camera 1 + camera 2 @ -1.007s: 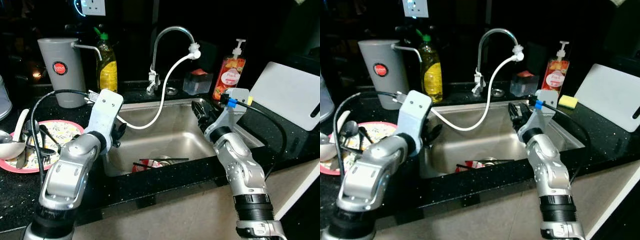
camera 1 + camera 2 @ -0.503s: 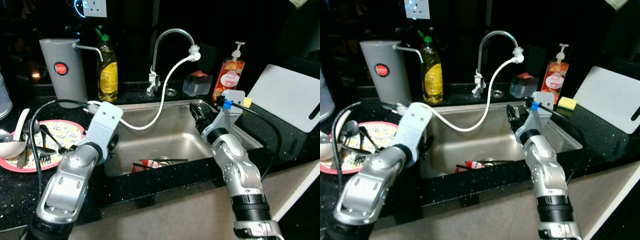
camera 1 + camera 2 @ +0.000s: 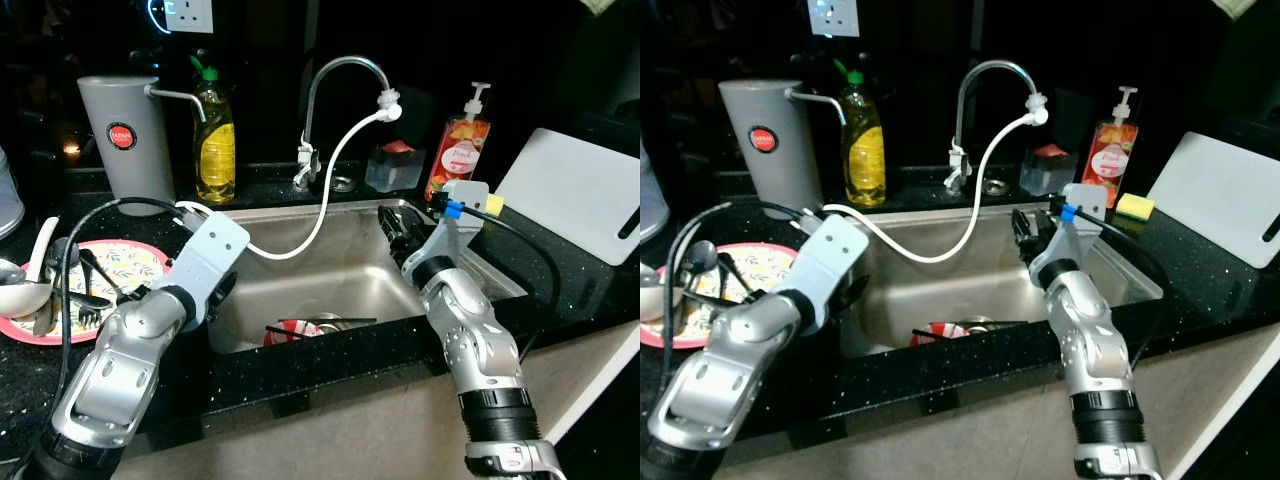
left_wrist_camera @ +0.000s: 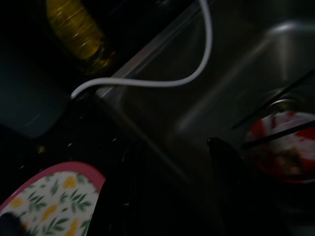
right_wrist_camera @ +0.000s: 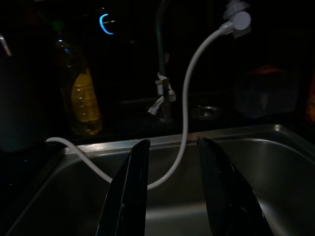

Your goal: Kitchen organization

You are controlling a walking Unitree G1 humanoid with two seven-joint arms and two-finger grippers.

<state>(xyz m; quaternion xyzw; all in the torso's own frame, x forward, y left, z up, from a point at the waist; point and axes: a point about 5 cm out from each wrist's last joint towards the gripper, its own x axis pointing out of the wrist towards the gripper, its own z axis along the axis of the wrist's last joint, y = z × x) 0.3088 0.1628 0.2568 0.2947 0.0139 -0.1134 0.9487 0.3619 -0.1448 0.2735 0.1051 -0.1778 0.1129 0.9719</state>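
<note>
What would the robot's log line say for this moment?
left pincer: open, at sink's left rim | right pincer: open, over sink | red bowl: in sink, chopsticks across

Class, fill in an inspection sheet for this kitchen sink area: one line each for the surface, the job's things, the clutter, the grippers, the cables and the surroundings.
Surface: black speckled countertop around a steel sink.
Job's things: pink floral plate left of the sink, loaded with a ladle and dark utensils; red-patterned dish with chopsticks across it on the sink bottom.
Clutter: yellow oil bottle, grey jug, pump soap bottle, white cutting board, yellow sponge.
Grippers: left gripper open, at the sink's left edge; right gripper open, over the sink.
Cables: white hose from the faucet draped to the left rim; black arm cables.
Surroundings: wall socket; dark background.
</note>
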